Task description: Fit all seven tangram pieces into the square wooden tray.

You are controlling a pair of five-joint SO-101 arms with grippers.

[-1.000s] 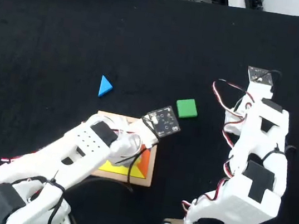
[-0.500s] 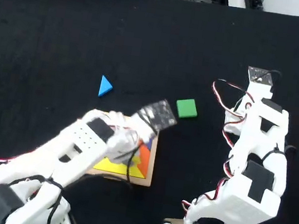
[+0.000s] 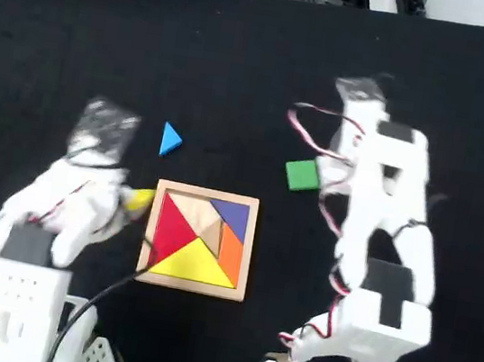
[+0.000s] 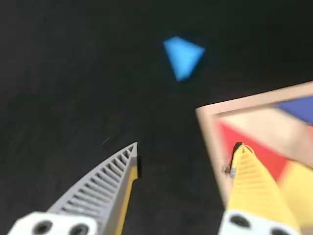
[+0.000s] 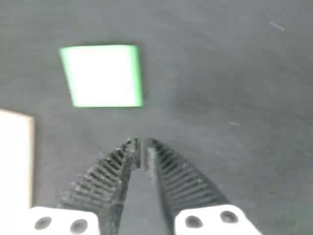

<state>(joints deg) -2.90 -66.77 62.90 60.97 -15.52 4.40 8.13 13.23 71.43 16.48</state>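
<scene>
Swinging clear of the tray [image 3: 249, 237] at lower centre, the left fingers [image 4: 249, 181] gape empty — the right fingers [image 5: 168, 166], pinched together on nothing, have neared the green square [image 3: 301, 174], which with the blue triangle [image 3: 171, 139] remains unplaced.

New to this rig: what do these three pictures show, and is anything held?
Two small robot arms sit side by side at a black table. One picture looks down from above; the other two come from a camera on each arm's wrist. The wooden tray holds red, yellow, orange and purple pieces. A blue triangle and a green square lie outside it. The left hand is open beside the tray, the right hand shut near the green square; neither holds anything.
</scene>
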